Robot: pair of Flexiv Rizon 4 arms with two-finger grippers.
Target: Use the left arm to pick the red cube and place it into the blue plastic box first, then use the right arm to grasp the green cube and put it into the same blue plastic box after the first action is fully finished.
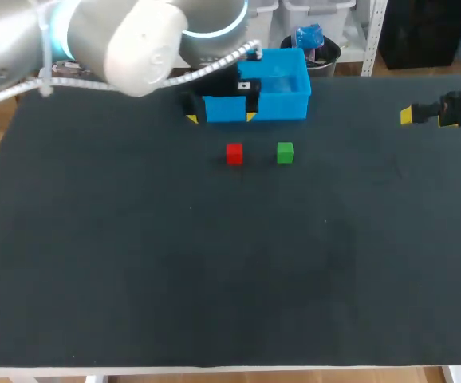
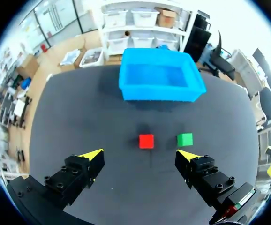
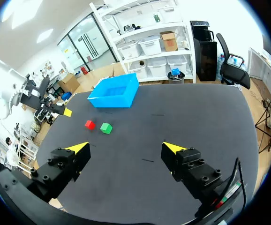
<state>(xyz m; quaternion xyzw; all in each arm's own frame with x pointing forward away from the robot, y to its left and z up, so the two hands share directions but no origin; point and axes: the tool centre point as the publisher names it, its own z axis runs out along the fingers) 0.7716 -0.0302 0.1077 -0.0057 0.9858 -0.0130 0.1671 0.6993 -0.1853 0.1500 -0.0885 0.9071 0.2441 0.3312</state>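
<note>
Red cube (image 2: 146, 141): bare table (image 2: 93, 126) around it; green cube (image 2: 184, 139) near beside; blue plastic box (image 2: 159, 79) beyond, apart.

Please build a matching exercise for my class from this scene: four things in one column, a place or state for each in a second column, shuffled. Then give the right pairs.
Column one
1. red cube
2. green cube
3. blue plastic box
4. right gripper

Column two
A. open, out by the table's right side, away from both cubes
B. on the table, the left one of a pair
C. empty, at the table's far side
D. on the table, the right one of a pair

Pairs: 1-B, 2-D, 3-C, 4-A
</note>
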